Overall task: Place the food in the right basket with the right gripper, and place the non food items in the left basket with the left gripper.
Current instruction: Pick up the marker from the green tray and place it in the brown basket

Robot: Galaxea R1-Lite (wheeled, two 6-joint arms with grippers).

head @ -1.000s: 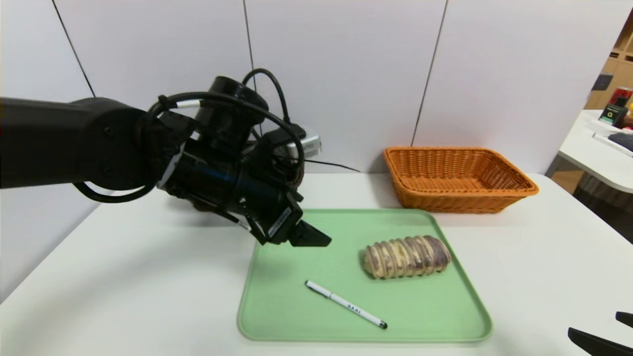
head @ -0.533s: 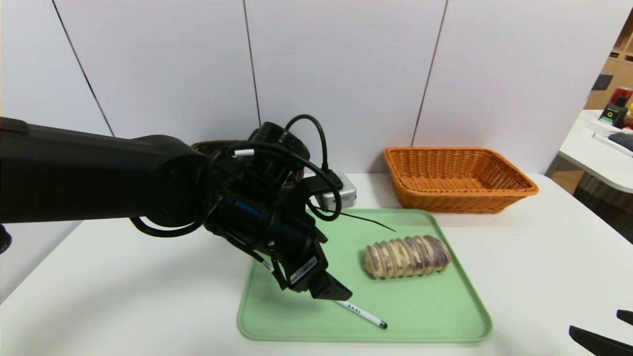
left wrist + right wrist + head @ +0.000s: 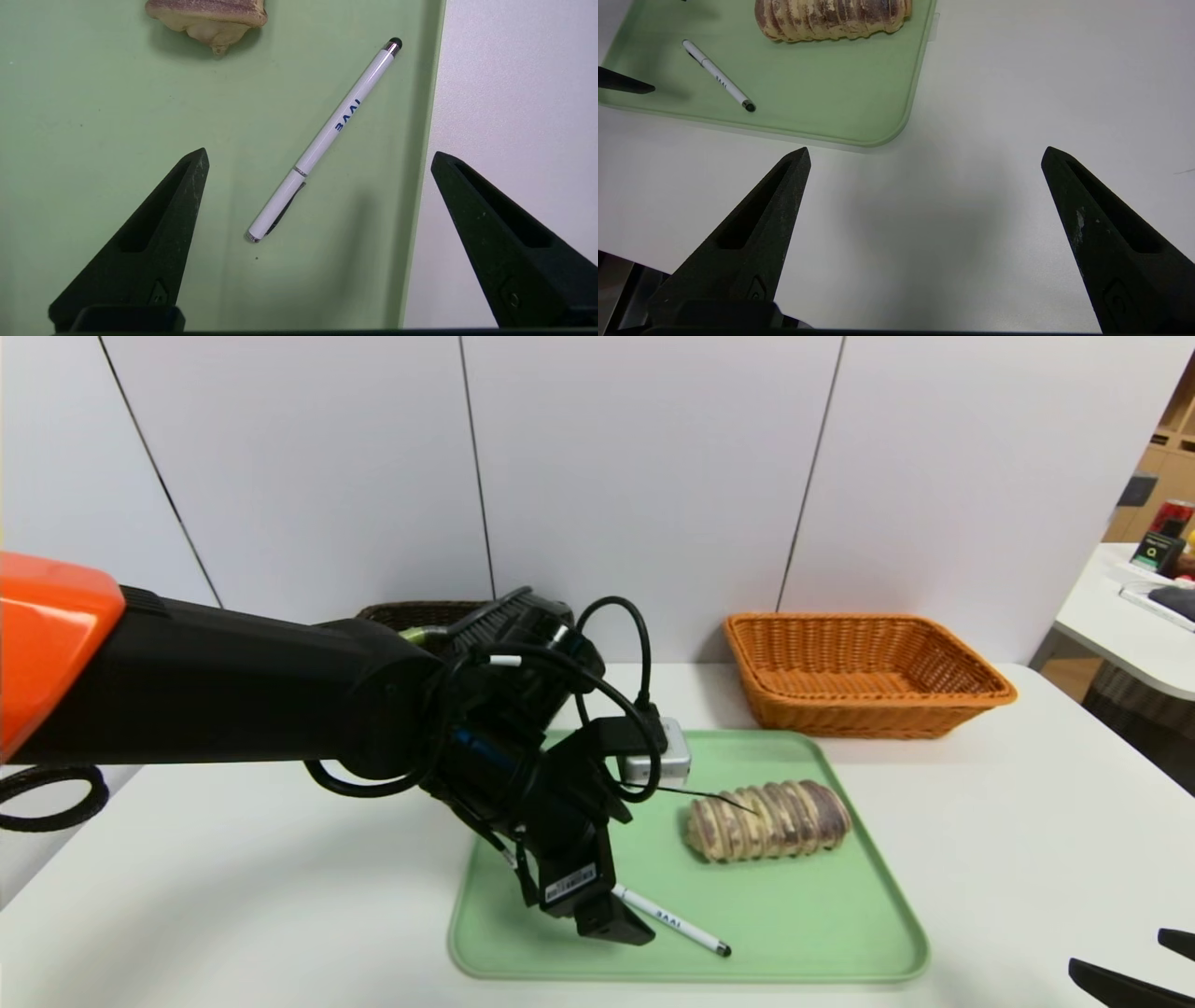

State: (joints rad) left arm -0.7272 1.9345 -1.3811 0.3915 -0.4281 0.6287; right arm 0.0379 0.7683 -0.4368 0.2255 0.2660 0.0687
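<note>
White pen (image 3: 322,140) with black tip.

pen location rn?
Head view: the white pen lies on the green tray, on its near side, nearer the robot than the bread roll, beside the left gripper.

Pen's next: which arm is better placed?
Left, I'd judge: the left gripper is open above the pen, whereas the right gripper hangs over bare table beyond the tray.

Your left gripper (image 3: 320,151) forward, fingers wide.
Your left arm (image 3: 373,700) slants down; your right gripper (image 3: 926,149) waits low at right, open.
</note>
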